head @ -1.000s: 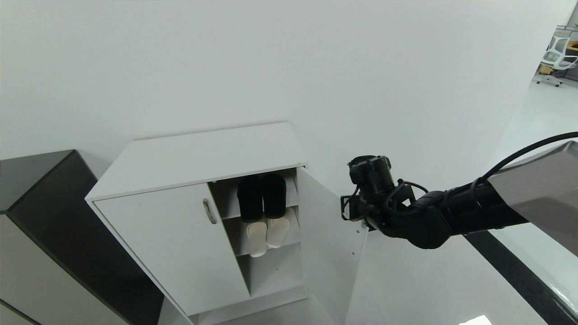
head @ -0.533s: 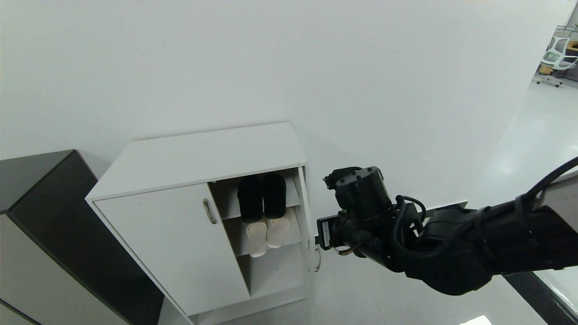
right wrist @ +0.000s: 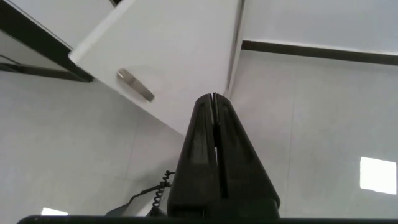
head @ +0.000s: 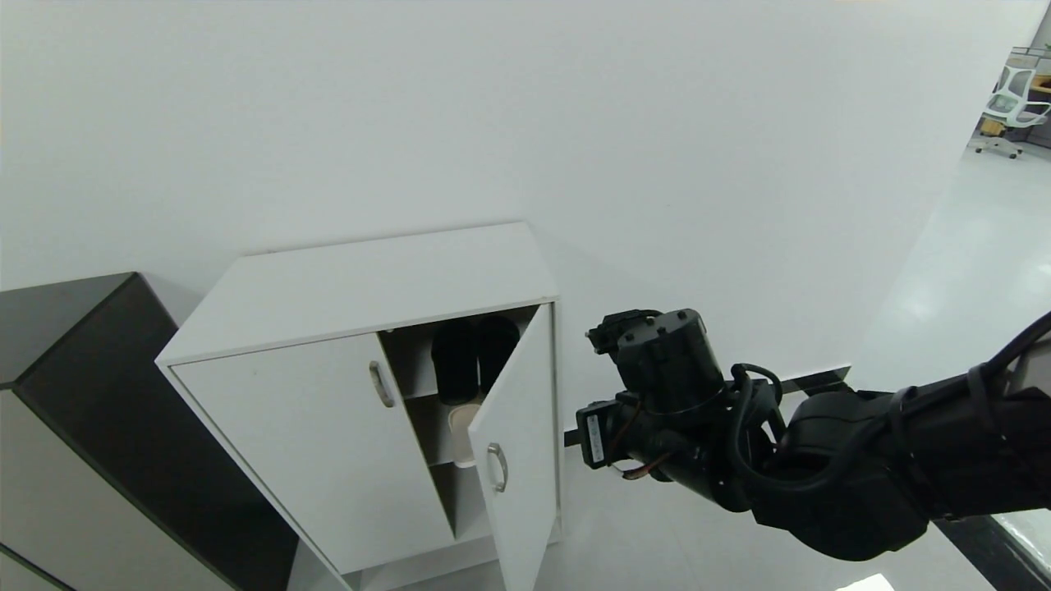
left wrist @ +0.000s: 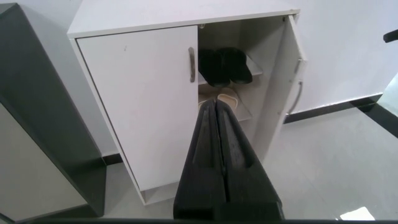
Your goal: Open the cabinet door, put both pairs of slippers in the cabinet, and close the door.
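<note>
Closing phase imo: right door point(head: 516, 435) half-swung, right gripper point(right wrist: 214, 99) pinched flat, empty, at door's outer face = blunt pusher; contact unclear. Black slippers point(head: 456, 361) top shelf, white slippers point(head: 460, 420) shelf below, both inside cabinet point(head: 369, 279). Left gripper point(left wrist: 214, 104) pinched too, parked back.

smooth matt white cabinet point(head: 369, 283), metal handle point(head: 497, 466) (brushed, silvery), glossy floor point(head: 624, 533).
</note>
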Motion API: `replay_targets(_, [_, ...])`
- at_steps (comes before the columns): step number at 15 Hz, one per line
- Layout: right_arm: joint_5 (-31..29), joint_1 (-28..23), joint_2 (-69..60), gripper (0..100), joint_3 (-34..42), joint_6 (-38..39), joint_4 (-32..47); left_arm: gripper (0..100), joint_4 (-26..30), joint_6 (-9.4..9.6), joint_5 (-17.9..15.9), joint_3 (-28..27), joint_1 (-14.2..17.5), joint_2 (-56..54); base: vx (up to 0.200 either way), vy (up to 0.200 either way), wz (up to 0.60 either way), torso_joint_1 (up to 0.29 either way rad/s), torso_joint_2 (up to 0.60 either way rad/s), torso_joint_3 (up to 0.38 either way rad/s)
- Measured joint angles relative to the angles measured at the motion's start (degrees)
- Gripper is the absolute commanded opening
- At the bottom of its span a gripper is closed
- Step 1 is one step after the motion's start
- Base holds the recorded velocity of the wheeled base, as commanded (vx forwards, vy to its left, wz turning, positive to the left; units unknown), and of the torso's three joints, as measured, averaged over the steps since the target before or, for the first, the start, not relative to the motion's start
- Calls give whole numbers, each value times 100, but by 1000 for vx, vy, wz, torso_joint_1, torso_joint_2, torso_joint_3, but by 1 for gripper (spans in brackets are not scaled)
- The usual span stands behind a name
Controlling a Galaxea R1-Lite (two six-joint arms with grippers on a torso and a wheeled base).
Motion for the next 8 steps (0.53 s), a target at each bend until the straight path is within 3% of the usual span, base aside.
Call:
replay_targets(6, [-4,52,-17,0,50,-2,-12,0,0,-2,1,2,0,-2,0,0,600,2,-2,2])
replay_targets(8, [-4,40,-41,0,83,-5,-30,0,0,2,0,0,0,-2,0,0,0,0,0,0])
